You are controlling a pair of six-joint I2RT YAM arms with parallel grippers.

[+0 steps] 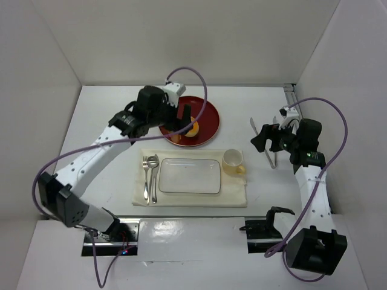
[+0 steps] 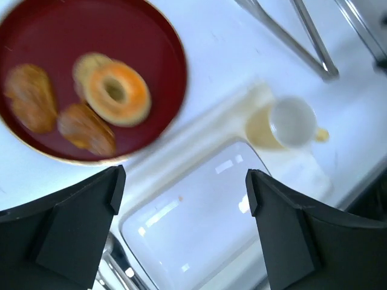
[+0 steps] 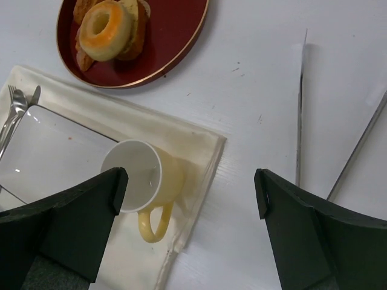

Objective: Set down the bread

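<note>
Readable text, labels, brands, numbers, signs: none. Nothing legible on the red plate (image 1: pixel 208 115), white tray (image 1: pixel 189 176), cup (image 1: pixel 233 161), cloth (image 1: pixel 233 194) or desk (image 1: pixel 103 109).

Bread (image 2: pixel 136 96) reachable from above; brown pieces (image 2: pixel 87 128) touch its side. Rectangular plate (image 1: pixel 188 176) hemmed by cup (image 1: pixel 233 162) on one side, cutlery (image 1: pixel 153 162) on the other.

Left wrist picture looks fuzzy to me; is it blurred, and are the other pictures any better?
Left wrist view: soft throughout, the bread and the red plate smeared, bright glare streaks on the white plate. Right wrist view: sharper, the cup crisp with a soft shadow on the cloth. Top view: evenly lit, sharp.
</note>
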